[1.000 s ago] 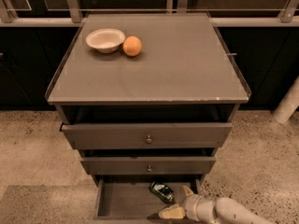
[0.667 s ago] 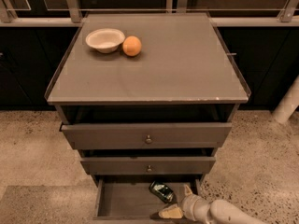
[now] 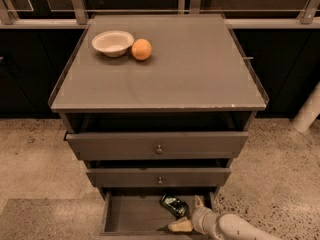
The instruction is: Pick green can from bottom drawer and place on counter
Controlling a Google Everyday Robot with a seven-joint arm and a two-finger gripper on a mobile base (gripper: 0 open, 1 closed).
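Observation:
The green can lies on its side in the open bottom drawer, towards its right back part. My gripper reaches into the drawer from the lower right, just right of the can. Its fingers are spread, one pale fingertip behind and one in front, with the can close to the gap but not held. The counter is the flat grey-brown top of the cabinet.
A white bowl and an orange fruit sit at the counter's back left. Two knobbed drawers above the bottom one stand slightly out. A white post stands at the right on the speckled floor.
My arm has shifted slightly left and lower at the drawer's right side. The can has not moved.

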